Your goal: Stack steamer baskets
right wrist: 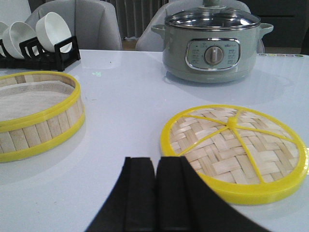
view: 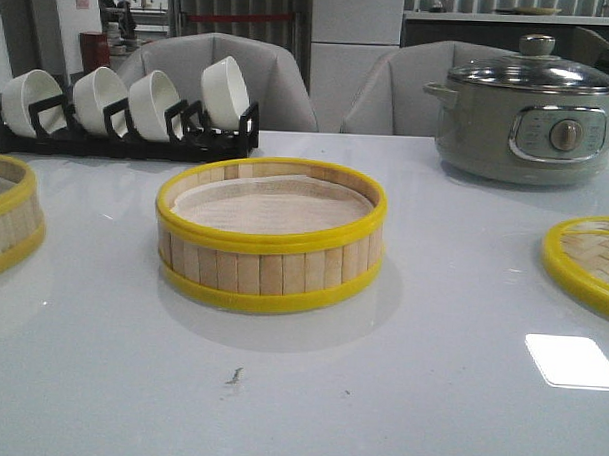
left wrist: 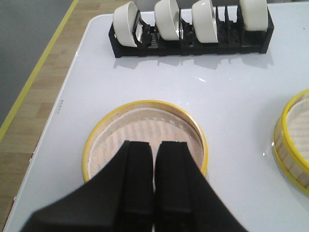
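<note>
While both grippers, left (left wrist: pixel 154 159) and right (right wrist: pixel 155 179), sit closed and empty, one basket (view: pixel 270 237) is mid-table, the other basket (left wrist: pixel 145 140) under the left gripper.

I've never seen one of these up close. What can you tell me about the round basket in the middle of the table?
The middle steamer basket is round and shallow, its wall made of upright pale bamboo-looking slats between glossy yellow rims at top and bottom. A whitish liner lies inside; otherwise it looks empty. It sits upright and flat on the white table, and nothing else touches it.
</note>
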